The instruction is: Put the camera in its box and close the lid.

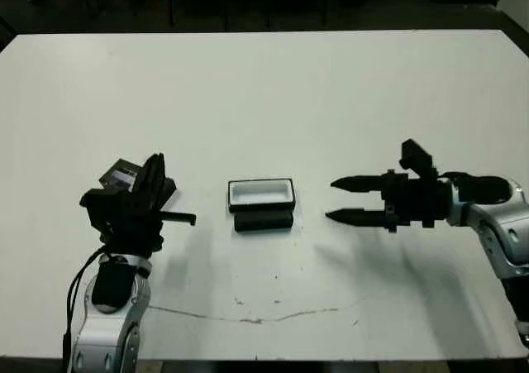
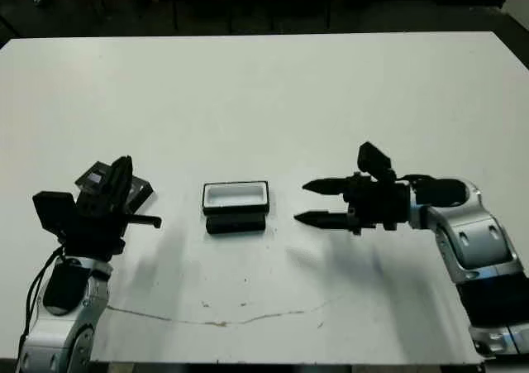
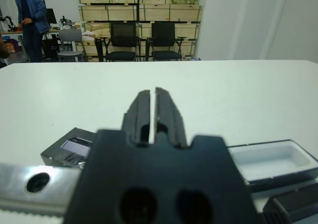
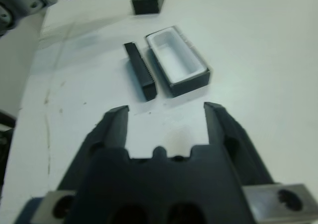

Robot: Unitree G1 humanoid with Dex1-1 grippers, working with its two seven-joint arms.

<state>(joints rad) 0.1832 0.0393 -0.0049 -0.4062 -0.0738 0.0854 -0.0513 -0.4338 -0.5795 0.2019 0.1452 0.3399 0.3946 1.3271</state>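
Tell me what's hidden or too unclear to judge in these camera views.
- Lid: in the head views, the left end effector covers part of it.
- Camera: left wrist view, cut off by the picture's edge.
- Box and camera: right wrist view too blurred for surface detail.
- Marks on the table: too faint to identify.

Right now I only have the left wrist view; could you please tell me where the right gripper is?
Observer: The right gripper hovers to the right of the box, apart from it, fingers pointing towards it.
Operator: Thank you. Is it holding anything?
Observer: No, it is open and empty.
Operator: And the camera? I see only a corner of it.
Observer: The camera lies flat on the table along the box's near long side, not inside it.
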